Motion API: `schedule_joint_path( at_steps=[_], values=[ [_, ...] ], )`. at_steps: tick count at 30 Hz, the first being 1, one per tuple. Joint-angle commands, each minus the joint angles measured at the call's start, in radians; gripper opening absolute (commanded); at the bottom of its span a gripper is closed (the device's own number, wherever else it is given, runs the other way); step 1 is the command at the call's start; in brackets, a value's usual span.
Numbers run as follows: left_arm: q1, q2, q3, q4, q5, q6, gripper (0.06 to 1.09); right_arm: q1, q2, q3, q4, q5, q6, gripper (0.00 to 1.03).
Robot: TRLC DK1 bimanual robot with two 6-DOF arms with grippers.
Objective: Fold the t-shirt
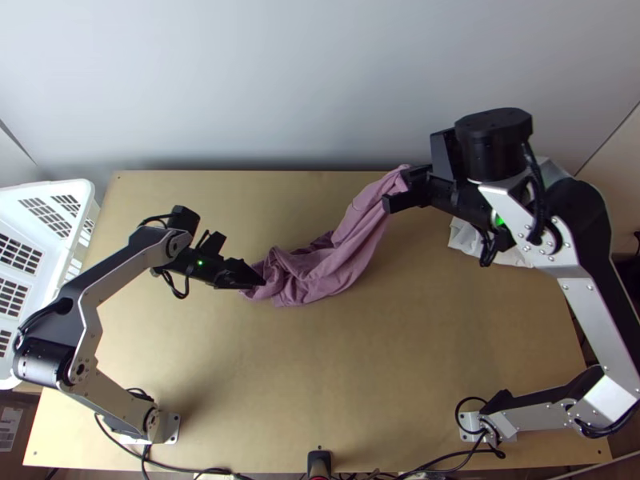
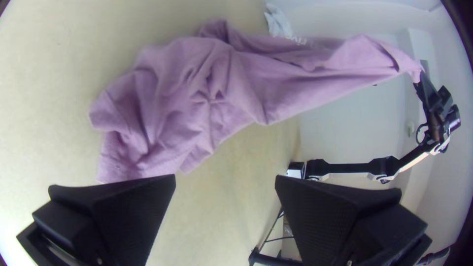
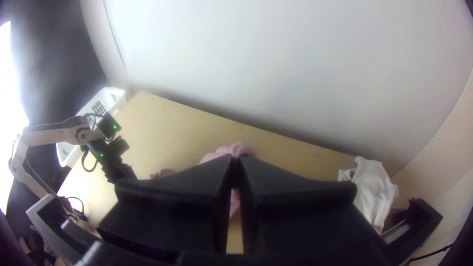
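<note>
Basket (image 1: pixel 46 189) is standing outward of left gripper (image 1: pixel 243 260), partly cut off. Left gripper is gaping beside bunched t-shirt (image 1: pixel 320 276); right gripper (image 1: pixel 398 190) is pinching its raised end, partly hiding it.

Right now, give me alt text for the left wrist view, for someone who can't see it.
A mauve t-shirt lies bunched on the table, one end held up by the right gripper; nearer the camera, the left gripper stands open and empty.

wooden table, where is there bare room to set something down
Free: the near middle, between both arms' bases and the t-shirt. Crowded: around the t-shirt, held by the right end effector, and far right, by the white cloth.
</note>
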Motion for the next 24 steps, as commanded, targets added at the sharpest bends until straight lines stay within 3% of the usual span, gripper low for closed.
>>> schedule_joint_path(
  at_steps=[1, 5, 13, 17, 24],
  values=[
    [0.004, -0.122, -0.005, -0.075, -0.020, 0.048, 1.04, -0.023, 0.008, -0.024, 0.025, -0.003, 0.003, 0.03],
    [-0.062, -0.309, -0.102, -0.015, -0.083, 0.063, 1.04, -0.034, 0.000, -0.051, 0.054, -0.006, 0.003, 0.03],
    [-0.418, -0.323, -0.123, 0.142, -0.483, -0.010, 1.04, -0.035, -0.004, -0.093, 0.080, -0.015, 0.012, 0.03],
    [-0.570, -0.238, -0.113, 0.260, -0.663, -0.039, 1.04, -0.037, -0.006, -0.091, 0.083, -0.023, 0.018, 0.03],
    [-0.709, -0.007, 0.018, 0.355, -0.856, -0.113, 1.04, -0.037, -0.015, -0.093, 0.083, -0.026, 0.020, 0.03]
  ],
)
